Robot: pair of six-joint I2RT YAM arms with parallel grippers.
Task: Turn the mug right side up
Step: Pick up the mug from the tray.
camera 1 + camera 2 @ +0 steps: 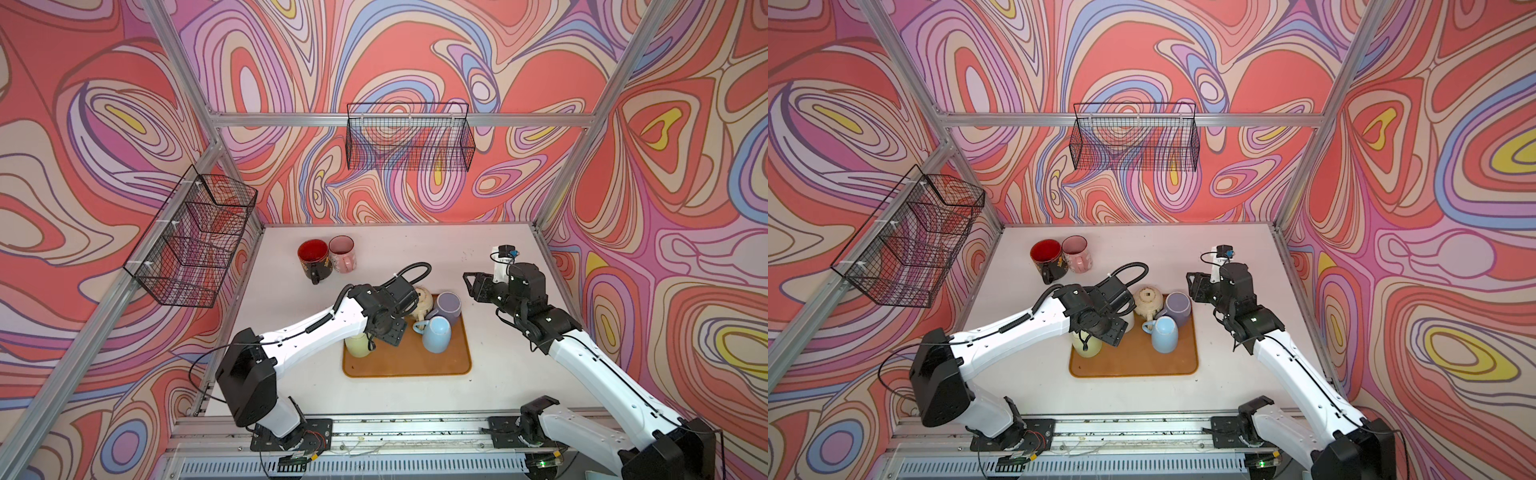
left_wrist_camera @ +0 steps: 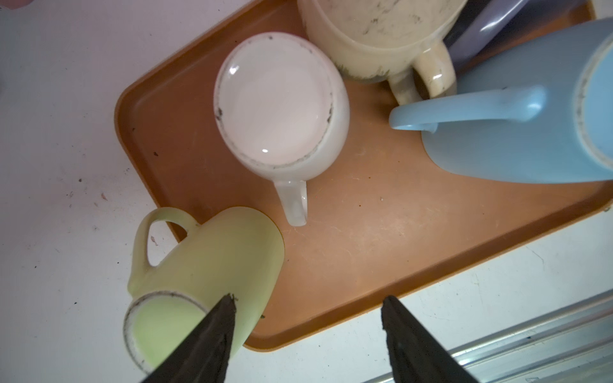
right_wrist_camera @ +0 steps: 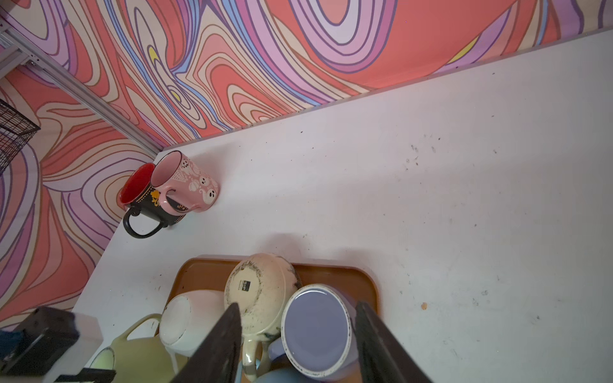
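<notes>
In both top views a black-and-red mug (image 1: 312, 255) and a pink mug (image 1: 341, 252) stand upright beyond the orange plastic tray (image 1: 407, 363); five sit inverted on it. Left wrist: my left jaws gape empty beside the pale green ceramic mug (image 2: 212, 262) at the tray's corner, unturned. Right wrist: right jaws parted, empty; the base label on the cream mug (image 3: 265, 287) is unreadable.

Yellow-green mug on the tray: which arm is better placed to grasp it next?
Left. The left gripper hovers open at the yellow-green mug; the right gripper is near the purple mug, across the tray.
</notes>
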